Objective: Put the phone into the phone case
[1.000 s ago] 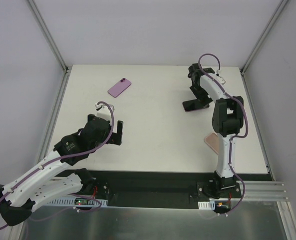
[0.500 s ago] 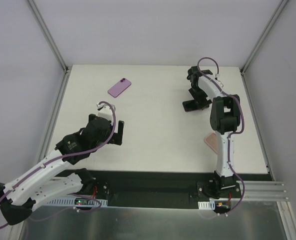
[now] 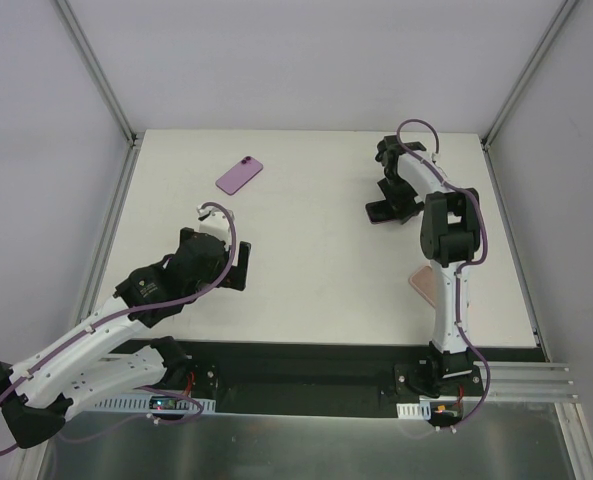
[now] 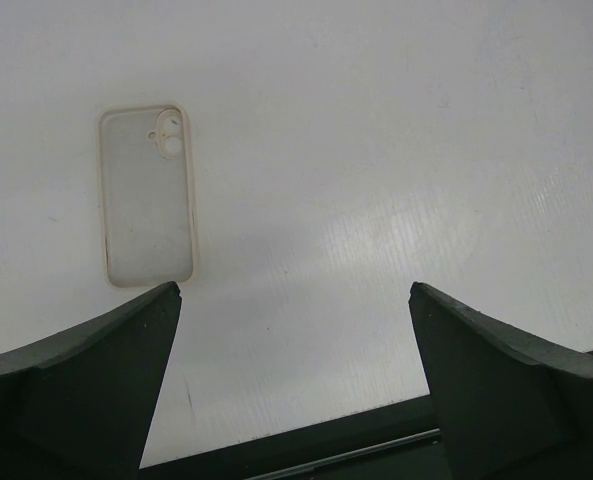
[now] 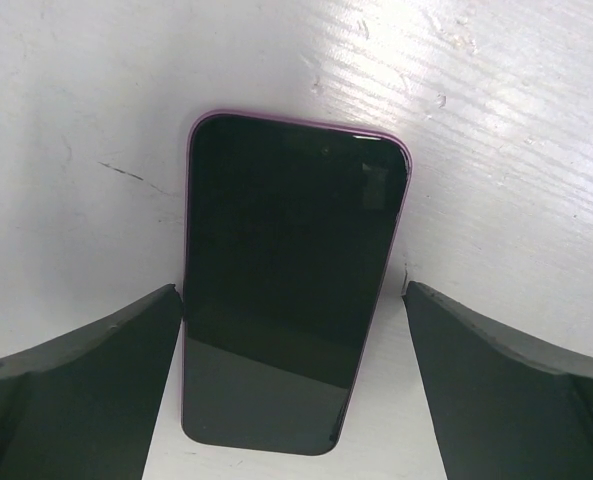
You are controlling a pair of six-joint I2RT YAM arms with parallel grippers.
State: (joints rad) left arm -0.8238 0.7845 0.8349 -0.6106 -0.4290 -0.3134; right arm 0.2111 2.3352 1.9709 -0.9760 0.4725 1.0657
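A phone (image 5: 294, 230) with a black screen and a purple rim lies face up on the white table at the right rear, showing as a dark slab (image 3: 378, 212) from above. My right gripper (image 5: 292, 290) is open and straddles its near end, one finger on each side, without squeezing it. The right gripper (image 3: 396, 203) hangs low over it. A pale pinkish phone case (image 4: 146, 196) lies open side up on the table; from above it is hidden under the left arm. My left gripper (image 4: 294, 288) is open and empty, at the left gripper (image 3: 234, 266) spot left of centre.
A purple phone-shaped object (image 3: 240, 174) lies back up at the rear left. The table's dark near edge (image 4: 306, 440) runs just below the left fingers. Metal frame posts (image 3: 96, 70) and grey walls enclose the table.
The right wrist has come down lower over the phone. The left gripper has barely moved. Both grippers stay open.
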